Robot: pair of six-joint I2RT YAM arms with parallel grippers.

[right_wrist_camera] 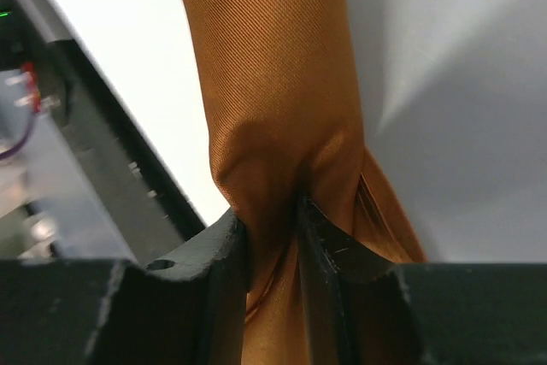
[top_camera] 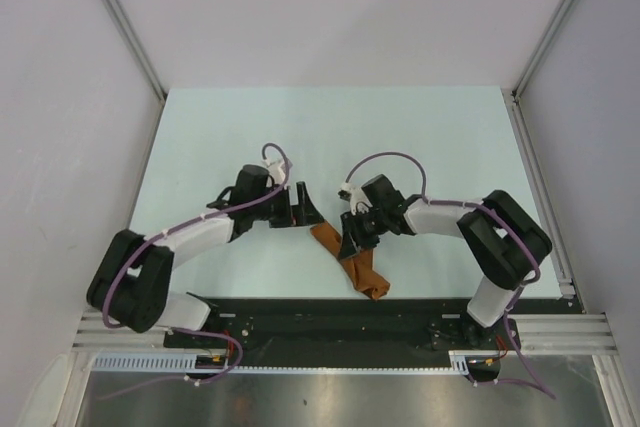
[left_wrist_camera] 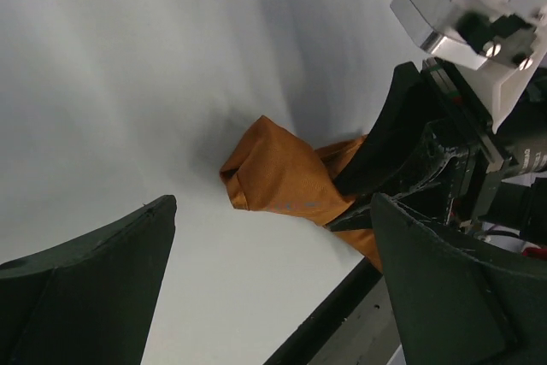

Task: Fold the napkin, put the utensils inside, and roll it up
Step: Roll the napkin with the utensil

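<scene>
The rust-orange napkin (top_camera: 368,275) lies rolled into a narrow bundle near the table's front edge, running diagonally from upper left to lower right. My right gripper (top_camera: 352,239) is shut on the roll near its middle. In the right wrist view its fingers (right_wrist_camera: 229,241) pinch the cloth (right_wrist_camera: 273,66) into a crease. My left gripper (top_camera: 305,209) is open and empty just beyond the roll's upper left end. In the left wrist view that end (left_wrist_camera: 273,177) lies ahead of the spread fingers (left_wrist_camera: 94,288), not touching them. The fork is hidden.
The pale table top (top_camera: 330,137) stretches behind the arms, with grey walls on three sides. A black rail (top_camera: 330,312) runs along the front edge right next to the roll's lower end. The two wrists are close together.
</scene>
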